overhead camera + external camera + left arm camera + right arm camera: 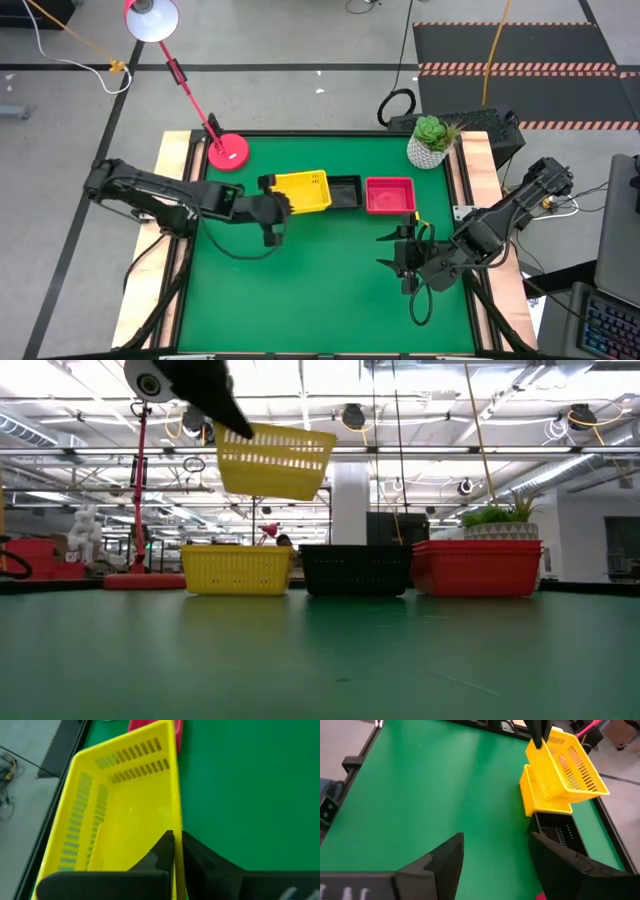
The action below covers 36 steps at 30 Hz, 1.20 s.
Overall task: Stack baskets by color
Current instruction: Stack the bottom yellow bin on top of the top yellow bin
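Observation:
A yellow basket (275, 460) hangs tilted in the air over another yellow basket (237, 570) that rests by its bottom on the green table. My left gripper (175, 851) is shut on the lifted one, also seen as the yellow basket (303, 190) from above. A black basket (345, 190) and a red basket (390, 195) stand in a row to the right of the yellow ones. My right gripper (402, 255) hovers open nearer the table's front right, with nothing between its fingers. My left gripper has one finger inside and one outside the lifted basket's long side wall (176, 827), close to its left corner. The fingers come slanting down from the table's left and lie along that wall. The basket is clear of the basket beneath it and tilted.
A red lamp base (228, 152) stands at the far left of the table, and a white plant pot (428, 148) at the far right corner. Bare green mat (320, 290) fills the near half. Wooden rails (478, 160) border the table's sides.

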Tool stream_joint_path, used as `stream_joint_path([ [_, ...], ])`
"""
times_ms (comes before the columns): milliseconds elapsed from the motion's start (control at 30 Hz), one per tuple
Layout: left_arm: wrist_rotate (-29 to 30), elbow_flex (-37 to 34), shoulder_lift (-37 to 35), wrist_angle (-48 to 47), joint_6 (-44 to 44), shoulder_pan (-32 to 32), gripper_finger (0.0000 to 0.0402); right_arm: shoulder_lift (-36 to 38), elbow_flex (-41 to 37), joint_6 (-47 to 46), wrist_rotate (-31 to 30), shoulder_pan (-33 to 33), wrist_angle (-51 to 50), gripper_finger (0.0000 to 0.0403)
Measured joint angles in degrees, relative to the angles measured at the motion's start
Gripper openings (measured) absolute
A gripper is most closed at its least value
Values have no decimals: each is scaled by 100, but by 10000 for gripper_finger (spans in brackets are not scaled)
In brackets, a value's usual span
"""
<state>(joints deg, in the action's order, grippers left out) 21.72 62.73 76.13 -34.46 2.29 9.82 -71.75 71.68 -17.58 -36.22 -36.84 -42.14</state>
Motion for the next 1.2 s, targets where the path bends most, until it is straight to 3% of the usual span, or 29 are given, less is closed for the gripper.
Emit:
stream_joint_path([
  [300,-10,-1566,-1222,850,-1170,-70,15,-4,-2,103,1,0,-44,215],
  [433,-7,-2130,-1497,1395,-1683,-227,27,-7,-20,161,4,-2,-10,215],
  [600,-87,-2675,-1685,1903,-2107,-499,9,-4,-22,218,3,-2,18,215],
  [833,-420,-2964,-1686,2349,-2161,-851,27,-7,-22,246,10,-2,8,215],
  [1067,-733,-3024,-1693,2302,-2169,-1035,8,-4,-22,246,21,-2,21,215],
  [1200,-800,-3026,-1691,2289,-2167,-1062,26,-4,-22,246,21,-2,30,215],
])
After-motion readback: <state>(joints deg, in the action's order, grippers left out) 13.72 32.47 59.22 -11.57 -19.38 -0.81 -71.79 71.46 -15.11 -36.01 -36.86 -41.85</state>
